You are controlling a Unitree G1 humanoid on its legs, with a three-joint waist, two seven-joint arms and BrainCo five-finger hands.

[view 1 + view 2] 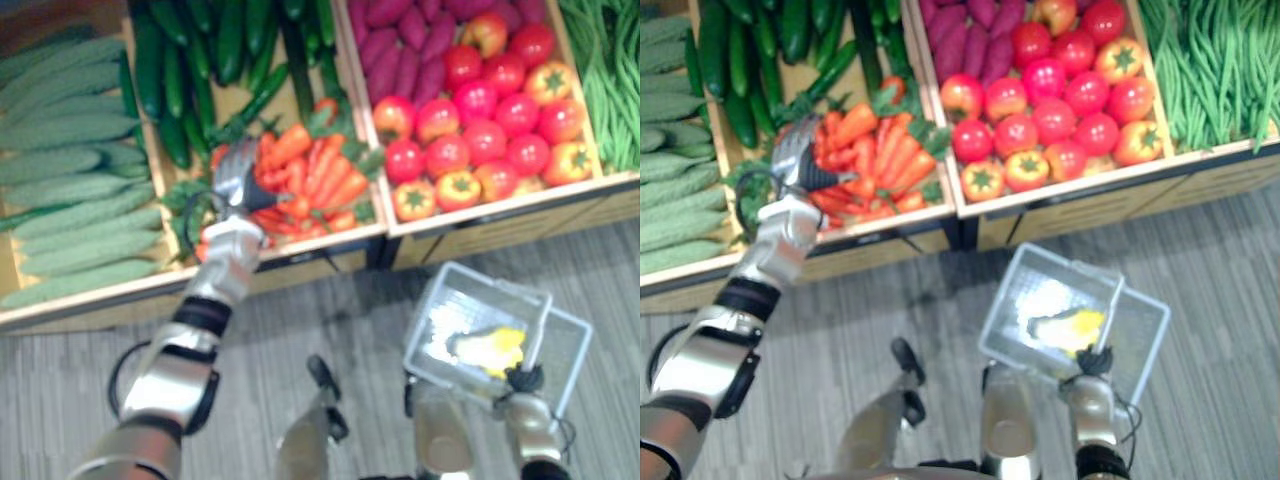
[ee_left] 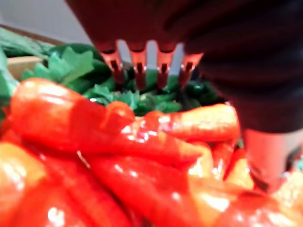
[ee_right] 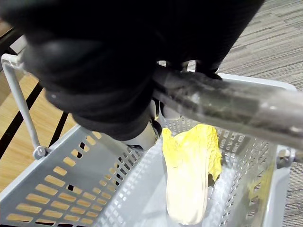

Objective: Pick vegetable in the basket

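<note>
1. Left hand (image 1: 233, 175): reached over the produce shelf, above the left part of the carrot pile. Its fingers (image 2: 137, 59) are straight, side by side and hold nothing. They point across the carrots toward the green tops; contact cannot be judged.
2. Carrots (image 1: 310, 180): an orange heap with leafy tops in the middle compartment. A wooden divider (image 1: 353, 100) bounds them on the right, and dark cucumbers (image 1: 200, 50) lie behind them.
3. Front lip (image 1: 110, 293): the wooden edge of the shelf, just below the left wrist. The hand has crossed it.
4. Right hand (image 3: 104, 75): low on the right, with its fingers curled round the handle (image 3: 227, 106) of the basket.
5. Basket (image 1: 440, 290): pale grey perforated plastic, held over the floor and tilted. It is apart from the shelf front and sits below the tomato compartment.
6. Yellow leafy vegetable (image 3: 189, 175): lies inside the basket, toward one side. Bare basket floor is open beside it.
7. Floor (image 1: 330, 310): grey striped carpet. An open strip runs between the shelf front and the basket rim.
8. Tomatoes (image 1: 480, 110): red and orange, in the compartment right of the divider, with purple sweet potatoes (image 1: 400, 45) behind them.
9. Green beans (image 1: 610, 70): in the far right compartment, well apart from both hands.
10. Pale ridged cucumbers (image 1: 70, 190): stacked in the far left compartment, near the left arm.
</note>
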